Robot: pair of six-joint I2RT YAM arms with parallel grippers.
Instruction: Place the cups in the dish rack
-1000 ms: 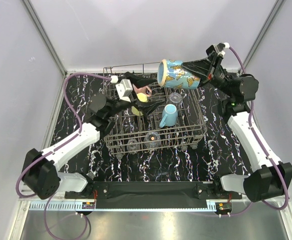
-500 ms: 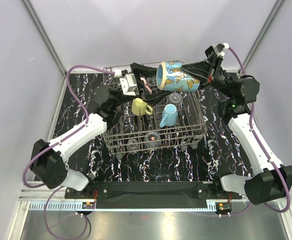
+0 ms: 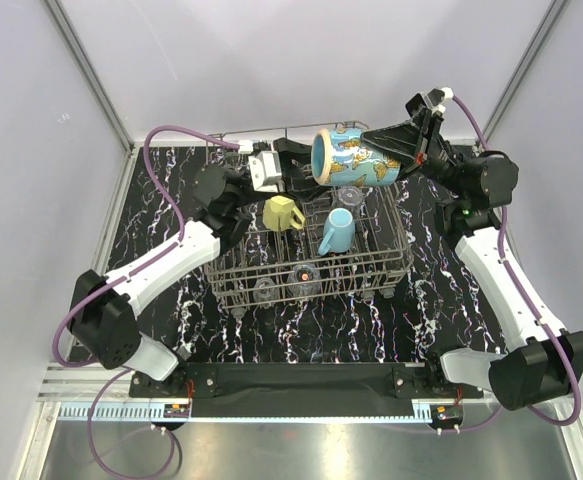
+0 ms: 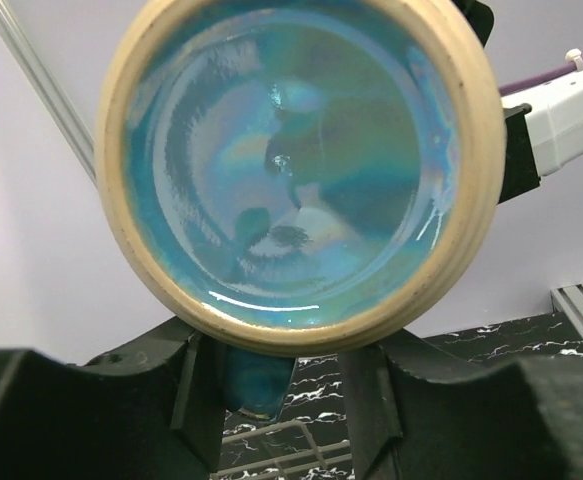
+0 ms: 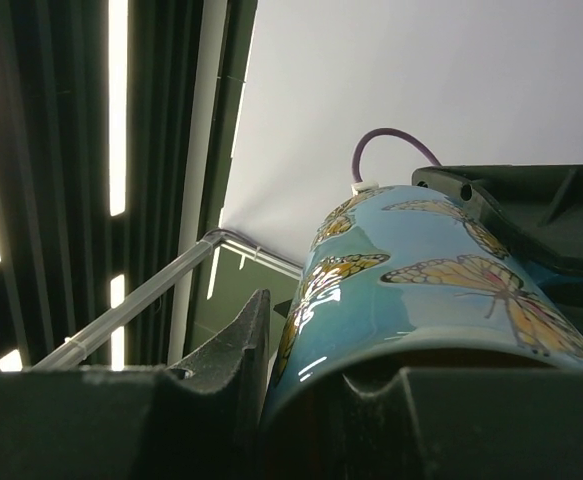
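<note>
A teal-blue butterfly mug (image 3: 356, 158) with a cream rim hangs on its side above the dish rack (image 3: 403, 262), my right gripper (image 3: 379, 152) shut on its base end. In the right wrist view the mug (image 5: 421, 290) sits between the fingers (image 5: 241, 370) of that gripper (image 5: 346, 395). My left gripper (image 3: 301, 172) is at the mug's mouth. In the left wrist view the mouth (image 4: 291, 160) fills the frame, and my left gripper (image 4: 286, 400) has its jaws half narrowed on either side of the handle (image 4: 256, 380), with a gap at the right. A yellow mug (image 3: 283, 213) and a light blue mug (image 3: 337, 232) stand in the rack.
Clear glasses (image 3: 303, 275) sit among the tines at the rack's front, and another glass (image 3: 351, 195) stands under the held mug. The rack stands on a black marbled mat (image 3: 161, 200), with grey walls close on the left, right and back.
My left arm has lifted away from the rack and come up to the mug's mouth, and its jaws have narrowed. The right arm and its mug have barely moved.
</note>
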